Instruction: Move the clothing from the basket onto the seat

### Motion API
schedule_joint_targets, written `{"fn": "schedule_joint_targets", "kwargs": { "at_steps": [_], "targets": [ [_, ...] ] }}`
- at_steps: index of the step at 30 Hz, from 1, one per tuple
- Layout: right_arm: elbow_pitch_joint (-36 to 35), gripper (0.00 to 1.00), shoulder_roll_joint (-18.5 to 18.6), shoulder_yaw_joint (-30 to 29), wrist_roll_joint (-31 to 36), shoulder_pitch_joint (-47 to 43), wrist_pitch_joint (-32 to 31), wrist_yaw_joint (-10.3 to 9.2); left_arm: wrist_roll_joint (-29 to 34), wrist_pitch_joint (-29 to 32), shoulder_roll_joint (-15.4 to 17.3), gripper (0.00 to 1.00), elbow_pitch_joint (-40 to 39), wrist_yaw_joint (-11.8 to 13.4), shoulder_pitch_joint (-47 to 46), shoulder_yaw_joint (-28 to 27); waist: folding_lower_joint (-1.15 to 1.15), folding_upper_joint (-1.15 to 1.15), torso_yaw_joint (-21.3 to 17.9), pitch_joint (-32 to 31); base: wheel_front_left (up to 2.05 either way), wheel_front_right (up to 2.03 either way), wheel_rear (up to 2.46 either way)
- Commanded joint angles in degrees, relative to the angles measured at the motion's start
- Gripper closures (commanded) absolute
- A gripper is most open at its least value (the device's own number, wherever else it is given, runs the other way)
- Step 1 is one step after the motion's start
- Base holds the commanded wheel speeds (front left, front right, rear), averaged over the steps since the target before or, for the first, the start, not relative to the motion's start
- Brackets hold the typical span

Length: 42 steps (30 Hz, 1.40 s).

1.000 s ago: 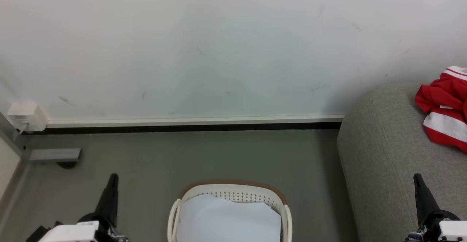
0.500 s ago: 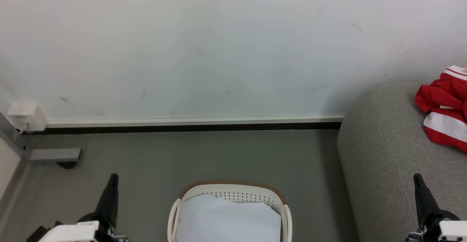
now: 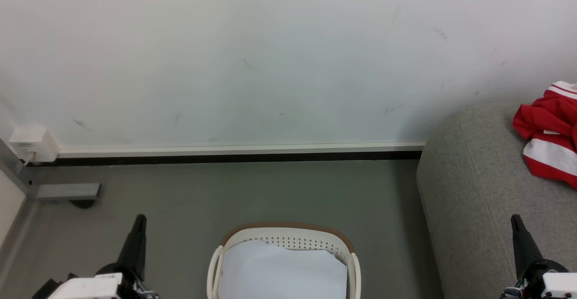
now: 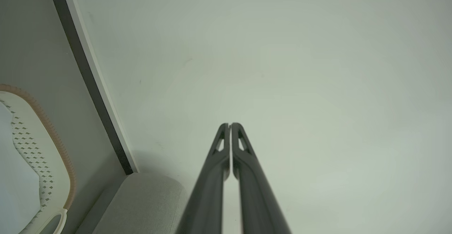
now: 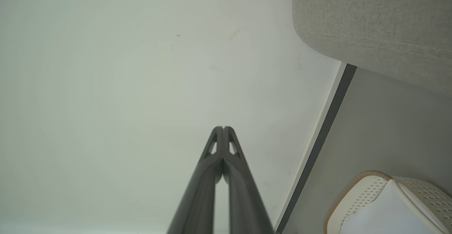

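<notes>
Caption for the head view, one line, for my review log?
Clothing lies on the seat; basket holds a white sheet; left gripper and right gripper shut, empty.

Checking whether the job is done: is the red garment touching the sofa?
Touching. The head view shows the red garment lying crumpled on the sofa, with no gap beneath it.

Left hand [image 3: 140,220], long, dark and two-fingered, sits at 7 o'clock in the head view: fingers pressed together, pointing to 12 o'clock, holding nothing. Right hand [image 3: 516,221], of the same build, sits at 5 o'clock: likewise closed, pointing to 12 o'clock, empty.
</notes>
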<state>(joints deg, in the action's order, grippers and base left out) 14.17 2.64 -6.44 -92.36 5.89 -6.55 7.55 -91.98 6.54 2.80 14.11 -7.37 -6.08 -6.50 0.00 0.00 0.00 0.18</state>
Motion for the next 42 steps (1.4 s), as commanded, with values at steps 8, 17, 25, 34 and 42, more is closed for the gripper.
{"fn": "schedule_joint_targets", "kwargs": {
  "at_steps": [8,17,25,34,42],
  "targets": [
    [-0.34,1.00,0.44,-0.23,-0.12,0.71,-0.17,-0.12,-0.79,0.19,0.15,1.00,-0.03,-0.28,-0.45,-0.13,0.00,0.00,0.00,0.00,0.00,0.00,0.00],
    [-0.34,1.00,0.44,-0.23,-0.12,0.71,-0.17,-0.12,-0.79,0.19,0.15,1.00,-0.03,-0.28,-0.45,-0.13,0.00,0.00,0.00,0.00,0.00,0.00,0.00],
    [-0.34,1.00,0.44,-0.23,-0.13,0.71,-0.17,-0.12,-0.80,0.20,0.15,1.00,-0.03,-0.28,-0.45,-0.12,0.00,0.00,0.00,0.00,0.00,0.00,0.00],
    [-0.34,1.00,0.44,-0.23,-0.13,0.72,-0.17,-0.12,-0.80,0.19,0.15,1.00,-0.03,-0.28,-0.45,-0.12,0.00,0.00,0.00,0.00,0.00,0.00,0.00],
    [-0.35,1.00,0.44,-0.22,-0.13,0.72,-0.16,-0.12,-0.80,0.19,0.15,1.00,-0.03,-0.28,-0.45,-0.12,0.00,0.00,0.00,0.00,0.00,0.00,0.00]
  ]
}}
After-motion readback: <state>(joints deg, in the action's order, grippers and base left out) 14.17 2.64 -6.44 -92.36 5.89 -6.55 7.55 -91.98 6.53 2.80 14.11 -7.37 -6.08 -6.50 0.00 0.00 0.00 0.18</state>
